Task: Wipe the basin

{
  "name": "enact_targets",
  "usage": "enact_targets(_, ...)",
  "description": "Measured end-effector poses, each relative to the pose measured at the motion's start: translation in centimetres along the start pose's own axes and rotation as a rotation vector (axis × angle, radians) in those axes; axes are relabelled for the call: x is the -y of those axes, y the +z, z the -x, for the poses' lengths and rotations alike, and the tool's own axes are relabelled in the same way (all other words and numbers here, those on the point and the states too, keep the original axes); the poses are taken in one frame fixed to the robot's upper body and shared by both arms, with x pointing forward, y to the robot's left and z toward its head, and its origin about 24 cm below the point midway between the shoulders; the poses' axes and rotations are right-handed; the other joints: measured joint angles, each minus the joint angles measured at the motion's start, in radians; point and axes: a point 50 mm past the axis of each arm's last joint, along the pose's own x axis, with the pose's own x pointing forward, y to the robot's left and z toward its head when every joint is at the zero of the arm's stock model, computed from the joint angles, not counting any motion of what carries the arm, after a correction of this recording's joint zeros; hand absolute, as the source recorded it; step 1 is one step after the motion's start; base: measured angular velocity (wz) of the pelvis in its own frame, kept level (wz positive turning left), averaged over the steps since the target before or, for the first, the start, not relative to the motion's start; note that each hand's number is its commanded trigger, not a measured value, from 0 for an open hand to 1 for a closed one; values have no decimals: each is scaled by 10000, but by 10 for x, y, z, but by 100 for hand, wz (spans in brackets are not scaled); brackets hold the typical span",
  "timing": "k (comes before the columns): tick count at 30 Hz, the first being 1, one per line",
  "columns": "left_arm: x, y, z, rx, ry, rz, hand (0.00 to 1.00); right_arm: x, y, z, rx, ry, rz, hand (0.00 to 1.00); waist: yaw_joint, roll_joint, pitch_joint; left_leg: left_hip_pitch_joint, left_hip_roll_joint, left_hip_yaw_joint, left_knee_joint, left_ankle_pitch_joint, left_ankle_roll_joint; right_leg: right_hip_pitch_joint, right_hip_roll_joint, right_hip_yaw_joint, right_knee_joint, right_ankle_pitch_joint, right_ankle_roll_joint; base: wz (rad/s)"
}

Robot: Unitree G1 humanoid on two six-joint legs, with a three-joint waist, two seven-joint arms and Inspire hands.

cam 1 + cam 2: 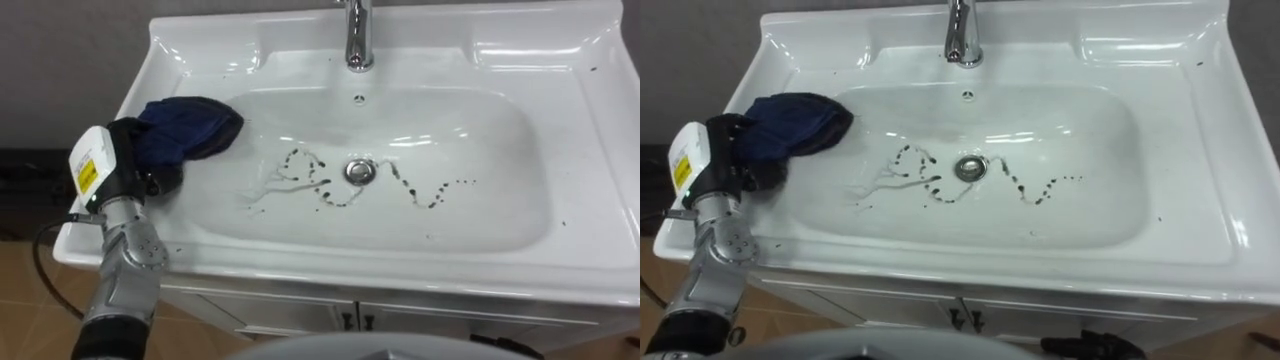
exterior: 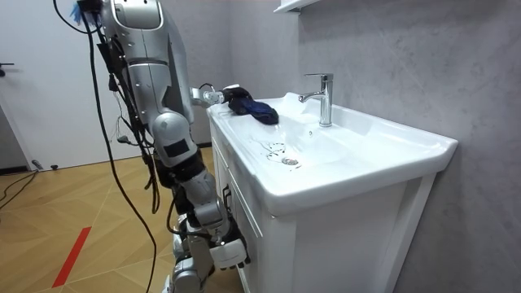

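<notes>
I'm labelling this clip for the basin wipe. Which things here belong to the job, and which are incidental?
Job: white ceramic basin, dark squiggly marks, dark blue cloth, left robot hand.
Incidental: chrome tap, chrome drain, white cabinet doors.

White basin: blue cloth, dark smears, tap.

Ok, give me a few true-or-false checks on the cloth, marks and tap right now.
1. The cloth sits at the basin's left edge, by the left hand. True.
2. The basin is wiped clean. False: dark marks run either side of the drain.
3. The cloth covers the drain. False: the drain is bare, and the cloth lies well to its left.
4. The tap stands on the back rim, behind the drain. True.
</notes>
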Motion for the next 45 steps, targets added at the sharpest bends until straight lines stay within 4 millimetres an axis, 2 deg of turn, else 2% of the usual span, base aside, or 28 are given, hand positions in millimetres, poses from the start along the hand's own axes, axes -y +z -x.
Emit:
enact_targets(4, -3, -4, -1, -261, -51, 313, 100, 0, 0, 0, 2, 2, -7, 0, -5, 6, 4, 82, -2, 115, -64, -2, -2, 48, -22, 42, -82, -8, 6, -6)
enact_targets(19, -11, 2, -5, -89, -213, 799, 100, -1, 2, 0, 238, 80, 116, 0, -13, -70, 42, -128, -16, 56, -32, -1, -4, -62, -18, -38, -113, -23, 25, 2)
enact_targets(21, -14, 8, -6, 126, -75, 862, 100, -3, 4, -1, 318, 111, 177, 0, -62, -115, 66, -288, -20, -15, 29, -1, -3, -174, -20, -97, -95, -22, 24, 13)
enact_targets(22, -16, 11, -6, 238, 11, 907, 100, -4, 4, -1, 401, 148, 174, 0, -107, -179, 118, -362, -33, -94, 46, -1, -3, -190, -19, -188, -94, -21, 23, 19)
enact_targets(28, -27, 22, -4, 626, 245, 1069, 100, -10, 5, -3, 564, 316, 4, 0, -214, -380, 259, -661, -53, -91, 265, -21, 11, -250, -36, -367, -106, -15, 21, 12)
enact_targets(30, -29, 25, -4, 737, 296, 1126, 100, -10, 6, -3, 634, 370, -27, 0, -263, -371, 255, -795, -48, -96, 334, -25, 11, -343, -33, -454, -92, -15, 20, 12)
enact_targets(31, -30, 27, -4, 833, 350, 1158, 100, -11, 7, -3, 705, 427, -27, 0, -309, -311, 267, -834, -48, -116, 349, -25, 11, -357, -30, -503, -88, -14, 19, 11)
enact_targets(33, -31, 30, -4, 988, 388, 1151, 100, -11, 7, -3, 757, 476, -71, 0, -336, -322, 311, -866, -49, -147, 349, -25, 11, -369, -26, -545, -79, -14, 19, 10)
enact_targets(35, -31, 36, -3, 1205, 386, 1170, 100, -11, 6, -3, 819, 495, -220, 0, -364, -312, 314, -963, -59, -222, 374, -26, 12, -409, -26, -587, -78, -13, 19, 11)
enact_targets(37, -36, 49, -2, 1724, 541, 1223, 100, -10, 6, -3, 971, 512, -218, 0, -387, -267, 337, -1175, -59, -324, 460, -29, 17, -570, -13, -619, -31, -13, 19, 11)
enact_targets(45, -43, 81, 6, 3251, 787, 1343, 100, -9, 5, -2, 1121, 501, -160, 0, -412, -217, 316, -1297, -68, -348, 508, -29, 21, -702, -26, -611, 31, -14, 21, 1)
